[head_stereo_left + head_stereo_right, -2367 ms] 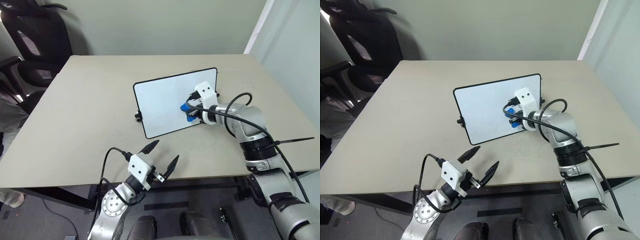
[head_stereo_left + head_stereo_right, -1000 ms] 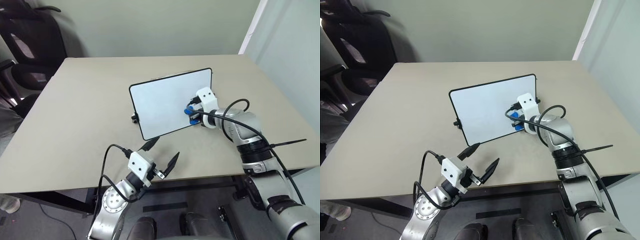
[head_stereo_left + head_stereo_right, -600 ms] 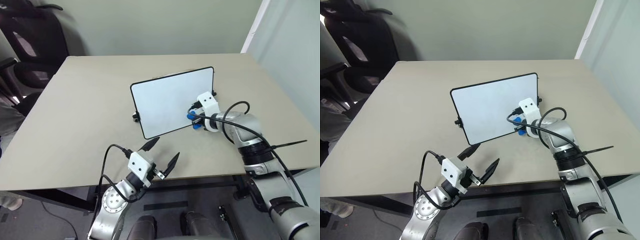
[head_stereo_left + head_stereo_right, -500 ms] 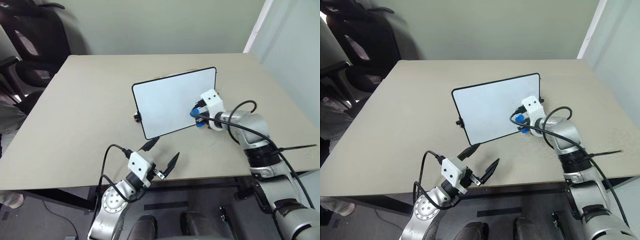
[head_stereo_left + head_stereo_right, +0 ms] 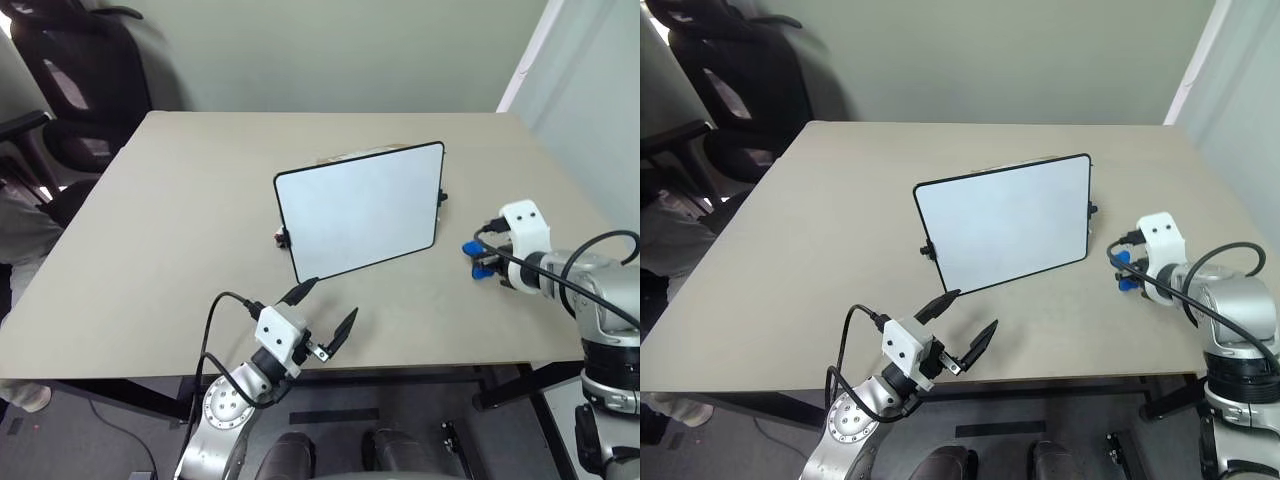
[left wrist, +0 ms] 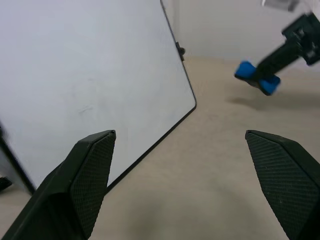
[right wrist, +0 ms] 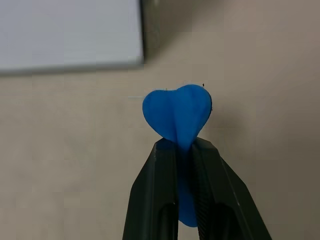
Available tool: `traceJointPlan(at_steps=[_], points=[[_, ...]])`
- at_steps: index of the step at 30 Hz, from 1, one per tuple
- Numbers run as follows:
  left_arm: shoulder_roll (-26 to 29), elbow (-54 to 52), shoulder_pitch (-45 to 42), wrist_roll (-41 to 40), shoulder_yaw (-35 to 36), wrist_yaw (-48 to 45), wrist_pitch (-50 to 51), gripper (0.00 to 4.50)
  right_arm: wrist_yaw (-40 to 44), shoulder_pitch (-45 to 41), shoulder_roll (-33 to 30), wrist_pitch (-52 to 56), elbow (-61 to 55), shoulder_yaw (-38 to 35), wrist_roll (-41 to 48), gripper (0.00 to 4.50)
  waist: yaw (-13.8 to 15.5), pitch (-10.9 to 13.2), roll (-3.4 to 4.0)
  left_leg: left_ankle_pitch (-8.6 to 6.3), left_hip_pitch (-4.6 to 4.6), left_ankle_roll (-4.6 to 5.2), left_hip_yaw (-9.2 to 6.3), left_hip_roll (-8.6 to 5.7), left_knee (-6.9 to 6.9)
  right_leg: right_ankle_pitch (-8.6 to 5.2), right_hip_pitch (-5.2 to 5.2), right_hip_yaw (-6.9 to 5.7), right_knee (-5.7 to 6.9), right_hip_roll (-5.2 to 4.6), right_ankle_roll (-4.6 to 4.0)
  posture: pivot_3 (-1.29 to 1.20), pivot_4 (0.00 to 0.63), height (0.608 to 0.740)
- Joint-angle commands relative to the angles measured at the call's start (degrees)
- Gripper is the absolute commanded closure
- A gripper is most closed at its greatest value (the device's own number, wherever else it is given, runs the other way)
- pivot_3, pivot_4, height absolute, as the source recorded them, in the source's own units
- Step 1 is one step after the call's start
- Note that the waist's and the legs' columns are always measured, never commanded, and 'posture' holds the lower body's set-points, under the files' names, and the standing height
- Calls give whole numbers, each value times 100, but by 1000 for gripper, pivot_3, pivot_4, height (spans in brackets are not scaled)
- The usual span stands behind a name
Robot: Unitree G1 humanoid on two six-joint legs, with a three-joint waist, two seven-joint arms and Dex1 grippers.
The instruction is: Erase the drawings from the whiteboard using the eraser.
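Observation:
The whiteboard (image 5: 360, 210) stands tilted on the beige table, its white face blank; no drawings show on it. My right gripper (image 5: 478, 260) hangs over the table to the right of the board, clear of it, shut on the blue eraser (image 7: 176, 117), which is also seen as a blue block (image 6: 257, 76) past the board's edge. My left gripper (image 5: 325, 310) is open near the table's front edge, in front of the board, with nothing between its fingers (image 6: 75, 185).
The beige table (image 5: 170, 220) has bare surface left of and behind the board. A black office chair (image 5: 75, 80) stands off the far left corner. A pale wall (image 5: 590, 90) runs along the right side.
My right gripper has swung with the eraser off the board's right part to the table on the right. The left gripper stayed put. The camera view shifted slightly.

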Motion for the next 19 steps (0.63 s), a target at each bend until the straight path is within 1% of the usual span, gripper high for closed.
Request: traceJointPlan(at_steps=[1,2,6,7,11,14,17,19], points=[[8,-207,-29,-60,14,-30,-20,0,-54,56,-38,-290,95,-145,-1,3679,-31,1,8,1,2,1,0,0,0,-2,0,0,1,0,4,0,150,739],[12,-203,-36,-64,20,-36,-18,0,-75,81,-26,-372,181,-131,-24,3473,-45,3,12,1,4,2,1,0,0,-4,-1,0,3,0,7,0,150,739],[41,-152,-75,-85,62,-74,-38,0,-128,176,-70,-617,197,-160,-59,2061,-47,5,9,12,2,20,0,1,-1,-5,-7,0,7,3,7,0,150,739],[44,-117,-95,-88,74,-87,-51,0,-95,252,-115,-665,96,-222,-37,1776,-41,5,8,12,2,20,0,1,-1,-5,-7,0,7,3,7,0,150,739],[55,2,-192,-91,80,-144,-75,0,41,563,-287,-922,-294,-391,38,1776,0,3,13,13,-3,21,0,0,8,-5,-14,1,4,2,6,0,150,739],[48,-17,-279,-60,44,-162,-146,0,225,1093,-431,-1470,-846,-742,113,1776,42,2,11,12,-5,20,0,0,12,-5,-2,3,0,2,6,0,150,739],[73,-145,-302,102,-137,-182,-183,0,341,1431,-424,-1780,-1229,-1087,267,1776,42,3,9,6,-9,24,1,-1,18,-19,10,4,-2,2,9,0,150,739],[68,-205,-284,152,-187,-157,-170,0,360,1538,-412,-1837,-1347,-1189,330,1776,38,2,9,-4,-4,31,1,-1,18,-39,32,5,-2,2,18,0,150,739]])
